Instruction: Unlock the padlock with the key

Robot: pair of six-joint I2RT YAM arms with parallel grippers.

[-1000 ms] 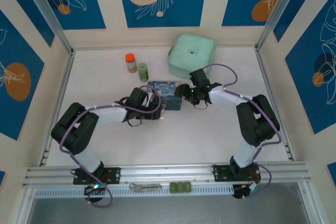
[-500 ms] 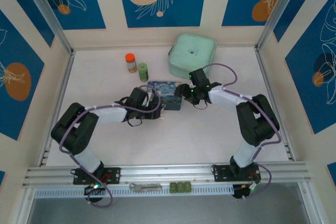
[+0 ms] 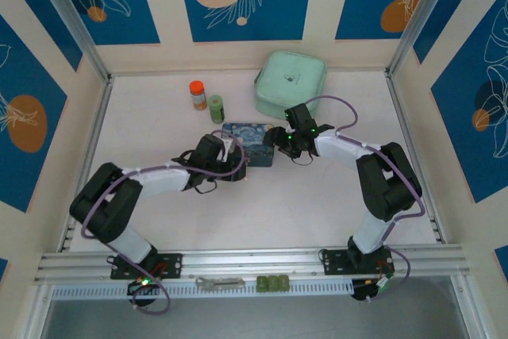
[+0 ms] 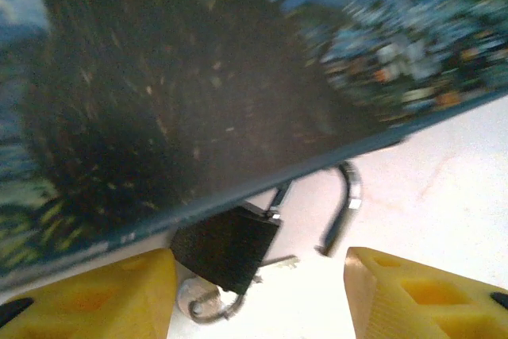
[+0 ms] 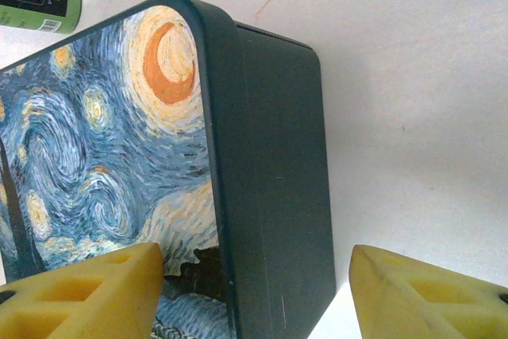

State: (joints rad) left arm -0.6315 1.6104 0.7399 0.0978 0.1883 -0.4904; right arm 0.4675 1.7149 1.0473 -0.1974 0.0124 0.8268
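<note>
Overhead and wrist views. The padlock (image 4: 225, 248) lies on the white table (image 3: 317, 204) at the near left edge of the painted tin (image 3: 250, 142), its dark body partly tucked under the tin's rim. The key (image 4: 278, 261) shows as a silvery tip touching the body's corner, with a wire ring (image 4: 208, 305) just beside. The shackle (image 4: 350, 196) curves out from under the rim, and one leg ends beside the body, not in it (the other leg's seat is blurred). The left gripper (image 4: 258, 301) is spread, a finger on either side of the padlock, pinching nothing. The right gripper (image 5: 254, 295) is likewise spread, astride the tin's right edge, with a strip of table between one finger and the tin's wall. Beyond the tin stand a mint case (image 3: 291, 83), an orange-capped bottle (image 3: 198, 94) and a green bottle (image 3: 216, 109).
</note>
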